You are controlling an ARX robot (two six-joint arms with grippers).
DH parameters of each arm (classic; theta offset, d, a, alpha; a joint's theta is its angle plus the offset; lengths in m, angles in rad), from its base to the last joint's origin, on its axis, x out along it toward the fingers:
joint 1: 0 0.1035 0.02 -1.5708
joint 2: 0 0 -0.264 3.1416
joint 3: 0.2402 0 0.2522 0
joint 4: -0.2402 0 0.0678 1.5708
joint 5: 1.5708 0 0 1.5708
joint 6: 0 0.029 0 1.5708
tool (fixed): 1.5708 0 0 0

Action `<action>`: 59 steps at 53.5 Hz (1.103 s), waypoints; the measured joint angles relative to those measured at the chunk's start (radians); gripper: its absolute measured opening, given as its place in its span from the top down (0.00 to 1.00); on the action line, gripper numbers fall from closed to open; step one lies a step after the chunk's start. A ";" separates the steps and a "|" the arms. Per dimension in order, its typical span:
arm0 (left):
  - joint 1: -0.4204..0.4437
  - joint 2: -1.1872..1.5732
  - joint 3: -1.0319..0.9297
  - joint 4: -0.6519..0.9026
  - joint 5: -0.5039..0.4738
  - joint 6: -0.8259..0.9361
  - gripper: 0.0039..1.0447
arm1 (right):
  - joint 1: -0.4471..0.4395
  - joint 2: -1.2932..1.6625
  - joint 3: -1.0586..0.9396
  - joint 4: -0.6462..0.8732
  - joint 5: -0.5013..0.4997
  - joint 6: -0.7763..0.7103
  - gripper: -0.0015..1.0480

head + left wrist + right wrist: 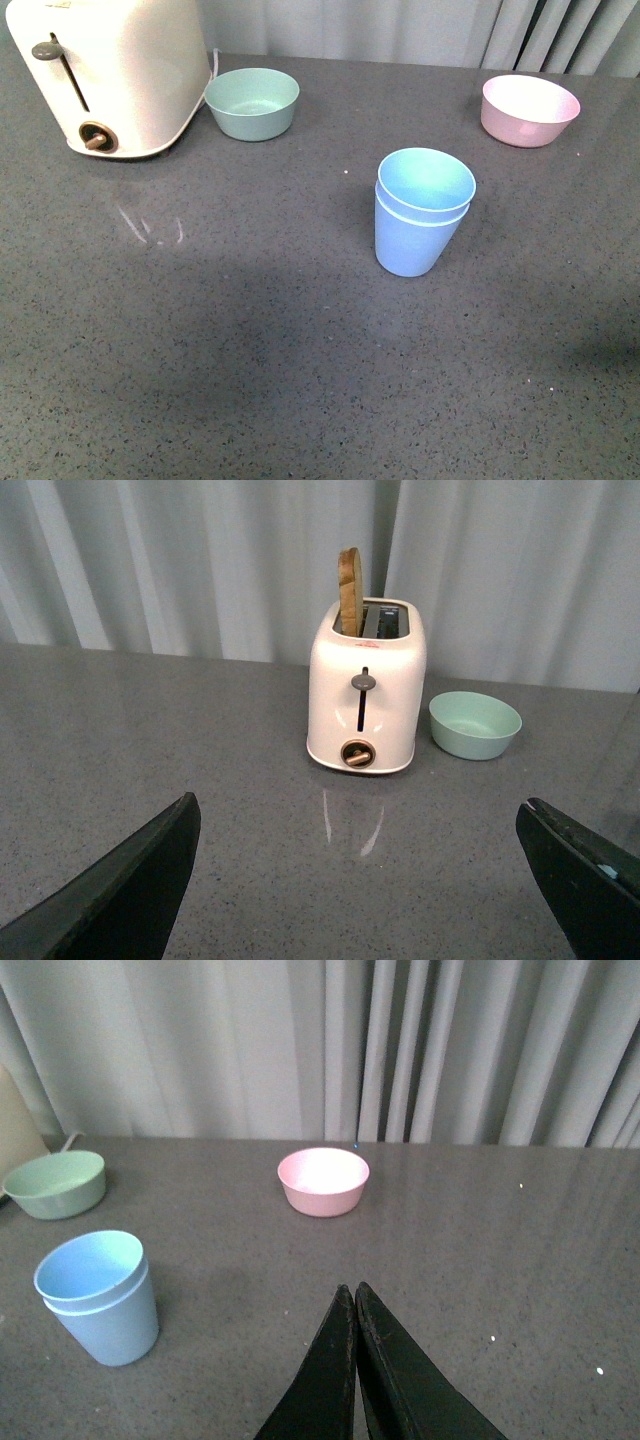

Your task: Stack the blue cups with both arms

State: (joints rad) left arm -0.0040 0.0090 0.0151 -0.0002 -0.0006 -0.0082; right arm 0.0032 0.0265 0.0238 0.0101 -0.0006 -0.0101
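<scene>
We see the two blue cups [422, 212] nested one inside the other, standing upright on the grey speckled surface [250, 360] a little right of the middle in the front view. The inner cup's rim sits just above the outer cup's rim, and its pale aqua inside faces up. Neither of our arms appears in the front view.

Behind the stack and to the right, the pink bowl [529, 109] rests near the far edge of the surface, well apart from the cups. To the far left stands a cream toaster [115, 70], with the mint-green bowl [252, 102] just beside it on its right. A pale curtain [420, 30] hangs behind the surface.

From the left wrist view, our left end effector [358, 880] is released: its two black fingers [125, 890] stand wide apart with nothing between them, hanging over bare surface and facing the toaster, which has a slice of toast [351, 592] sticking up from one slot.

From the right wrist view, our right end effector [355, 1305] is clenched, its fingers pressed together and grasping nothing. The stacked cups stand off to one side of it, apart from the fingers, with the pink bowl beyond.
</scene>
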 joint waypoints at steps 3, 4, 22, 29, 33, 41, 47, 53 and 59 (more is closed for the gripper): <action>0.000 0.000 0.000 0.000 0.000 0.000 0.08 | 0.000 -0.016 0.000 -0.006 0.000 0.000 0.98; 0.000 0.000 0.000 0.000 0.000 0.000 0.08 | 0.000 -0.018 0.000 -0.007 0.001 0.000 0.98; 0.000 0.000 0.000 0.000 0.000 0.000 0.08 | 0.000 -0.020 0.000 -0.008 0.000 0.000 0.58; 0.000 0.000 0.000 0.000 0.000 0.000 0.08 | 0.000 -0.020 0.000 -0.008 0.000 0.000 0.32; 0.000 0.000 0.000 0.000 0.000 0.000 0.08 | 0.000 -0.020 0.000 -0.008 0.000 0.000 0.20; 0.000 0.000 0.000 0.000 0.000 0.000 0.08 | 0.000 -0.020 0.000 -0.008 0.000 0.001 0.09; 0.000 0.000 0.000 0.000 0.000 0.000 0.08 | 0.000 -0.020 0.000 -0.008 0.000 0.001 0.09; 0.000 0.000 0.000 0.000 0.000 0.000 0.08 | 0.000 -0.020 0.000 -0.008 0.000 0.001 0.09; 0.000 0.000 0.000 0.000 0.000 0.000 0.08 | 0.000 -0.020 0.000 -0.008 0.000 0.001 0.09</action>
State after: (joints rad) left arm -0.0040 0.0090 0.0151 -0.0002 -0.0002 -0.0082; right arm 0.0032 0.0063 0.0238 0.0017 -0.0002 -0.0093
